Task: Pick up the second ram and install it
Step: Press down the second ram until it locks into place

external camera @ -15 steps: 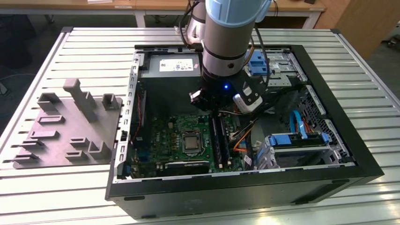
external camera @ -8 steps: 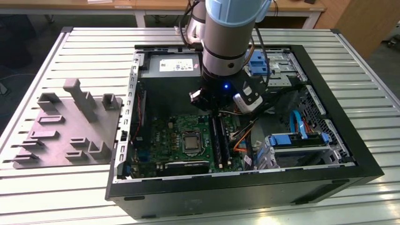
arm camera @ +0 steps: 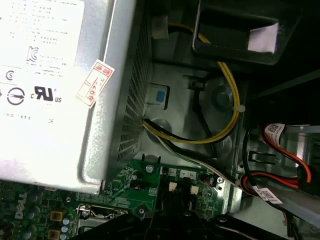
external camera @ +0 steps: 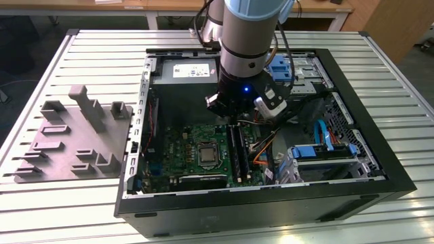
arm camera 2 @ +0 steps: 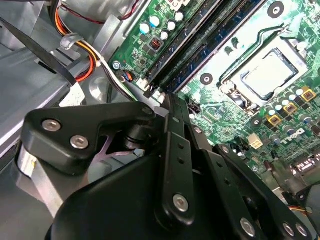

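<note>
The arm's matte black gripper [external camera: 234, 121] hangs at the centre of the exterior view, low inside the open steel case [external camera: 379, 152], its tip over the far end of the long black sockets on the glossy green motherboard [external camera: 193, 150]. In the second wrist view the fingers [arm camera 2: 172, 125] look pressed together into one narrow bar that ends right at the sockets' end. The ram [arm camera 2: 210, 47], a thin dark stick, lies seated in a socket running toward the upper right of that frame, beside the square metal CPU socket [arm camera 2: 267, 70]. The grey perforated power supply [arm camera: 60, 90] fills the first wrist view's left, with yellow wires [arm camera: 225, 120] curving beside it.
</note>
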You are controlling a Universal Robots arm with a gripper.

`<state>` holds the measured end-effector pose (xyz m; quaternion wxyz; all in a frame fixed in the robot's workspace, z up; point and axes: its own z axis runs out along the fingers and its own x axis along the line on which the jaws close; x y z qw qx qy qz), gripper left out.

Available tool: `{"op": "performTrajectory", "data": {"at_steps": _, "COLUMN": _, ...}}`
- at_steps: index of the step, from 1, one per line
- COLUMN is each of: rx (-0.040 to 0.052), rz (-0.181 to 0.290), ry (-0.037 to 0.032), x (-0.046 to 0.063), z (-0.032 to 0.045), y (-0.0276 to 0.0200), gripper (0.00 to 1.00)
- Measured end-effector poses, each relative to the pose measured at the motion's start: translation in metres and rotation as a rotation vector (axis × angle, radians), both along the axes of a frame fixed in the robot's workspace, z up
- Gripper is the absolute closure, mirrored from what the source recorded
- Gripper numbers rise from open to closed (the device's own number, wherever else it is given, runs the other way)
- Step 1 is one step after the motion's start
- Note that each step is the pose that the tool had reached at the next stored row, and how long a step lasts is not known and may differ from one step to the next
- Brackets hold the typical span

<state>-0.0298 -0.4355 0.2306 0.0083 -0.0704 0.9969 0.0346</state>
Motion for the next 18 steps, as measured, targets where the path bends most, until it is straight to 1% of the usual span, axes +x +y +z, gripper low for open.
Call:
{"op": "performTrajectory", "data": {"at_steps": 5, "rx": -0.0001, "rz": 0.000, "ry": 0.0000, "x": 0.0000, "z": 0.0073, "y": 0.0000, "gripper": 0.90}}
{"op": "performTrajectory", "data": {"at_steps": 9, "rx": 0.0000, "rz": 0.000, "ry": 0.0000, "x": 0.0000, "z": 0.0098, "y": 0.0000, "gripper": 0.90}}
{"op": "performTrajectory", "data": {"at_steps": 13, "rx": 0.0000, "rz": 0.000, "ry": 0.0000, "x": 0.0000, "z": 0.0096, "y": 0.0000, "gripper": 0.90}}
{"op": "performTrajectory", "data": {"at_steps": 18, "rx": -0.0002, "rz": 0.000, "ry": 0.0001, "x": 0.0000, "z": 0.0016, "y": 0.0000, "gripper": 0.90}}
